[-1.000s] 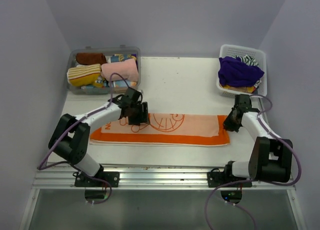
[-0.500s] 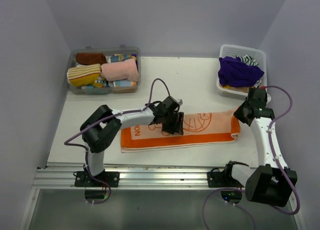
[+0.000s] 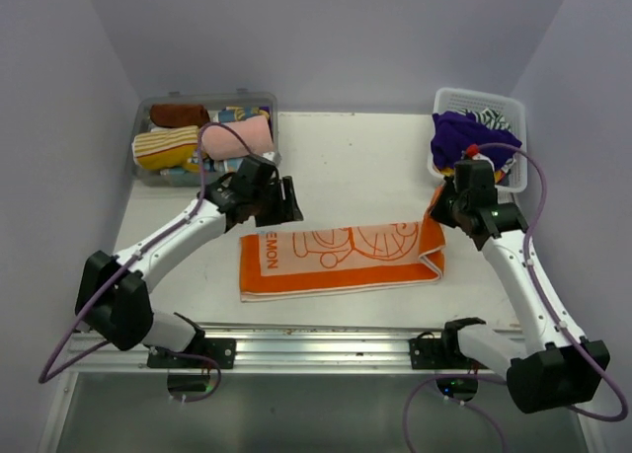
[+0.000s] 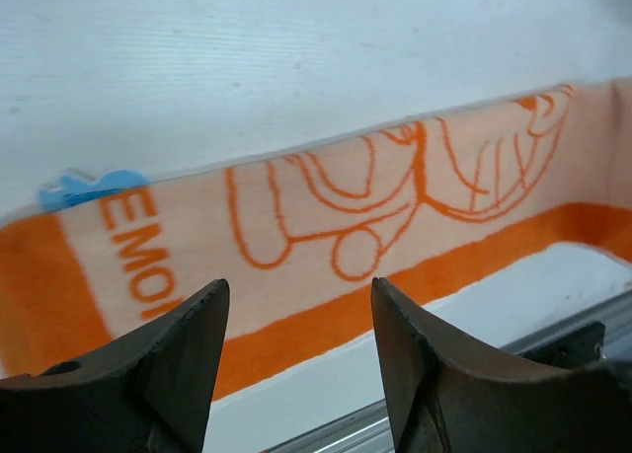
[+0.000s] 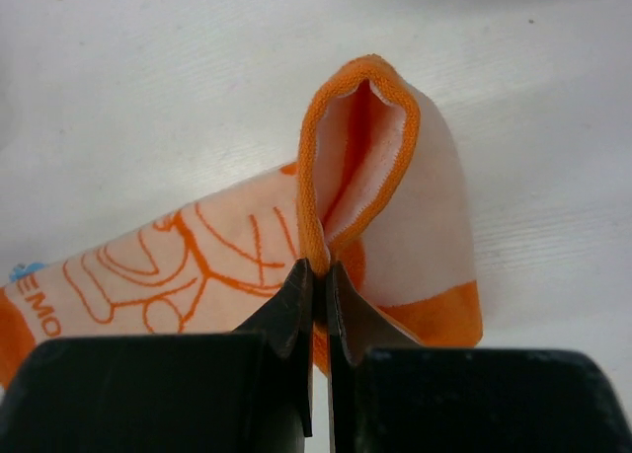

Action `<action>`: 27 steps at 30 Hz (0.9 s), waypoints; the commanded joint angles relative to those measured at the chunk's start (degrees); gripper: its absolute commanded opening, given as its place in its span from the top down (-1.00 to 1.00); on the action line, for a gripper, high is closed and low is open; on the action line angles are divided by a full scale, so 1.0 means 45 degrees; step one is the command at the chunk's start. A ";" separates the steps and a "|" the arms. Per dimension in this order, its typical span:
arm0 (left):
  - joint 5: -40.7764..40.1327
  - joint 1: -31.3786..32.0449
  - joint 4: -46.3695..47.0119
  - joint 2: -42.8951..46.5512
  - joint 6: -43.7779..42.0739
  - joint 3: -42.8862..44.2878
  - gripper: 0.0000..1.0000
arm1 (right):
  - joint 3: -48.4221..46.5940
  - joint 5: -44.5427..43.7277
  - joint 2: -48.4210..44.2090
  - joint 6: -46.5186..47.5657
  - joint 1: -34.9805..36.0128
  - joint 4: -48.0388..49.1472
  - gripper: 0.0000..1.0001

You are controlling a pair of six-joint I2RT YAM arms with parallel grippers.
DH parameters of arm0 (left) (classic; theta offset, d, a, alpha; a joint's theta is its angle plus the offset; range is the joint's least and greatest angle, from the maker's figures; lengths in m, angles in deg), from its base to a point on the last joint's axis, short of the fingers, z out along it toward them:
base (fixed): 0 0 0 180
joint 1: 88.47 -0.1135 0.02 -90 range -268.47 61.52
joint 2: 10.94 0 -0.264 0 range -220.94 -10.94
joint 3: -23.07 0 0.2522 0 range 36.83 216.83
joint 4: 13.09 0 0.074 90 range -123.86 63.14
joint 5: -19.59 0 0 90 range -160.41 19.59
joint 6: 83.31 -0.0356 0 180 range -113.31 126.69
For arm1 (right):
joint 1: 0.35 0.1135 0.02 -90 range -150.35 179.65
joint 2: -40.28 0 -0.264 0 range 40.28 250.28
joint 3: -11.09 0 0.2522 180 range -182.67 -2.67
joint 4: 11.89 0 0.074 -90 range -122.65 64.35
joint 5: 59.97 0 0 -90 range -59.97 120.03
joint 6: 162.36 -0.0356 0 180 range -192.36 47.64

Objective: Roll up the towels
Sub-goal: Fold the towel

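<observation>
Left jaws: I see them spread wide with nothing between them. They hang over the far left corner of the orange-and-cream towel (image 3: 336,259), and the tips do not touch the cloth.
Right jaws: I read them as pinched shut on the orange hem at the towel's right end. In the right wrist view the hem loops up above the tips.
Towel on the counter: it lies as a long strip across the middle of the counter (image 3: 346,162), flat except for the raised right corner. The letters "EMON" are at its left end and a cartoon line print runs along it.
Blue tag (image 4: 84,188): I see it at the towel's far left corner.
Clear bin (image 3: 272,103): far left, holding a pink towel (image 3: 237,137) and a striped yellow towel (image 3: 163,147) among others.
White basket (image 3: 515,108): far right, with a purple towel (image 3: 464,137) heaped in it.
</observation>
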 commanded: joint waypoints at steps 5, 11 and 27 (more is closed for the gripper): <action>-0.2577 -0.1796 -0.2761 0.1890 0.0059 -0.1544 -0.32 | -0.1245 -0.0214 0.1057 -0.0755 0.3527 0.0319 1.00; -0.1661 -0.2873 -0.1689 0.2010 -0.0156 -0.2915 -0.28 | -0.2552 -0.0840 0.2406 -0.1458 0.6867 0.0631 1.00; -0.1528 -0.5666 -0.1749 0.2225 0.0254 -0.4868 -0.07 | -0.6168 -0.0997 0.7250 -0.2318 1.1069 0.1295 1.00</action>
